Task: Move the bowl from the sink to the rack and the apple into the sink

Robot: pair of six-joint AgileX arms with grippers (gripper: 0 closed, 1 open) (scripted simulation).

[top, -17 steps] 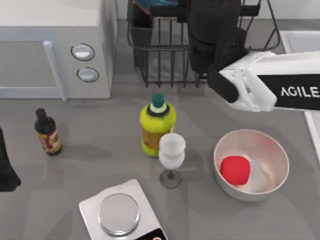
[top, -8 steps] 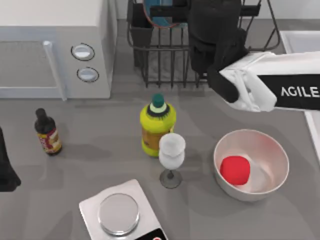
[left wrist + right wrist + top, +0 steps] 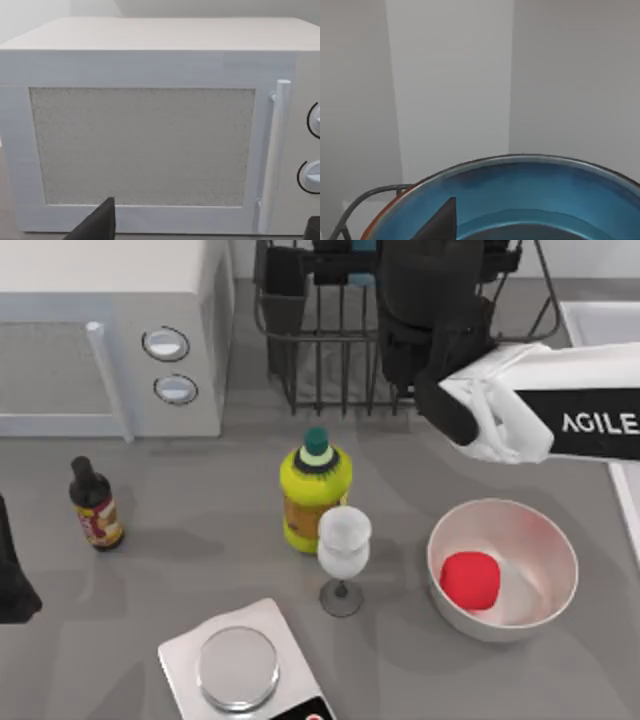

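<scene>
The right arm reached from the table's right side over the black wire rack at the far edge — its dark wrist covered the rack's right part. A white microwave stood at the far left. Mid-table stood a yellow bottle with a wine glass just in front. The apple lay inside a white bowl to the right. A dark sauce bottle stood left; a kitchen scale sat at the near edge — the sink's rim showed far right.

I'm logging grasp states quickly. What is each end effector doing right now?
Left end effector: open, holding nothing, facing the microwave.
Right end effector: over the rack by the bowl; fingers cannot be told.
</scene>
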